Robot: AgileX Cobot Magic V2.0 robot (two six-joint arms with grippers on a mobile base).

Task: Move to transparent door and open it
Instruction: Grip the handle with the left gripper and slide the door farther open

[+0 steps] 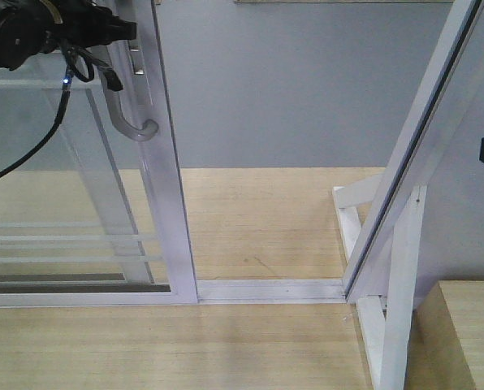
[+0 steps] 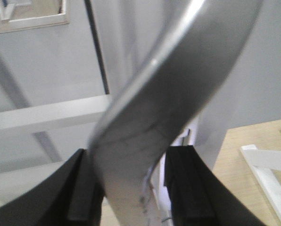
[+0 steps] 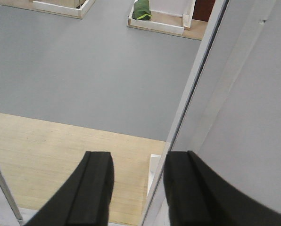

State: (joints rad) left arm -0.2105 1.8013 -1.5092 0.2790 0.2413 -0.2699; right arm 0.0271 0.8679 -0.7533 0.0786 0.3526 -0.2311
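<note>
Your tall clear-glass door in its white metal frame [image 1: 165,162] stands at the left of the front view, slid well clear of the bare white frame post with the wooden brace [image 1: 404,268], with the white floor track [image 1: 270,290] running between them. So the doorway looks already largely open.

The left gripper [image 2: 131,188] has its black fingers [image 2: 81,188] on either side of the curved grey metal bar handle [image 1: 128,122]; in the left wrist view a gap shows beside the right finger, so read it as partly open around the handle, not clamped.

The right gripper [image 3: 136,188] hangs parted over the wood floor, holding nothing.

Handling, as a judgement: the panel is stiff, probably heavy, and the glass is fragile, so don't push on it. The smooth metal bar may be slippery; grip low on the straight part above the curl. Pull along the track, not across it, or the frame may bind.
</note>
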